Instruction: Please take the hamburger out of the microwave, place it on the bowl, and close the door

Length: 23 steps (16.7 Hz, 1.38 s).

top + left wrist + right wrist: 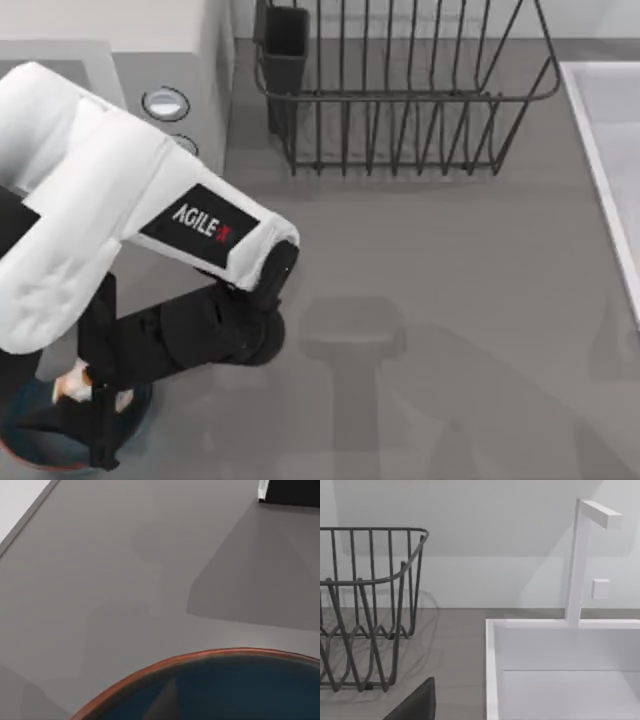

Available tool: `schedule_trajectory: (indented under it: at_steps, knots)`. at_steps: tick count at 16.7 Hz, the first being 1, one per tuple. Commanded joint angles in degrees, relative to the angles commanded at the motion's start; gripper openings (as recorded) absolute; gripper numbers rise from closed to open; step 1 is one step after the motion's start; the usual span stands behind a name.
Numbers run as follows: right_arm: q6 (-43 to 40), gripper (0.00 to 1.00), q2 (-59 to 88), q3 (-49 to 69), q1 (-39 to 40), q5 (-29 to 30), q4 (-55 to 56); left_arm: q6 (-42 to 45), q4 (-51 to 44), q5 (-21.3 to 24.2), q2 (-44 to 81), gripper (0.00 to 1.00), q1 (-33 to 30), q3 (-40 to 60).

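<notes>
Hovering over the bowl (25, 455) at the lower left corner of the top view, our left gripper (88, 392) holds the hamburger (76, 383) between its dark fingers: the pale lump with a bit of orange shows on either side of them, just above the bowl's teal inside. So the gripper is closed on the hamburger, and the hamburger hangs over the bowl rather than lying in it, as far as we can judge from above. Our left wrist view looks down on the bowl's reddish rim and dark blue-teal inside (215, 690), with bare grey bench (125, 570) beyond it.

Outward from the bowl, the white left arm with its AgileX label runs up toward the microwave (165, 50), which stands behind the bowl at the far left of the bench, two round knobs (166, 102) showing on its front panel. The door is hidden under the arm, and we cannot tell how it stands.

Farther from the bowl, to the right of the microwave, a dark wire dish rack (400, 90) sits at the back of the bench. Beyond it, at the bench's right edge, lies a white sink (560, 670) with a white tap (580, 560).
</notes>
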Motion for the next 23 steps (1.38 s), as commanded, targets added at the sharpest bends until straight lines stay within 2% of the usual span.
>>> schedule_trajectory:
  at_steps: [6,19,23]
  knots:
    - [0.0,1.00,0.0,0.0,0.0,0.0,0.0,0.8,3.3,-1.4,0.3,0.00,1.4,-2.8]
    - [0.0,1.00,0.0,0.0,0.0,0.0,0.0,0.8,3.3,-1.4,0.3,0.98,1.4,-2.8]
    - [0.0,1.00,0.0,0.0,0.0,0.0,0.0,0.8,3.3,-1.4,0.3,1.00,1.4,-2.8]
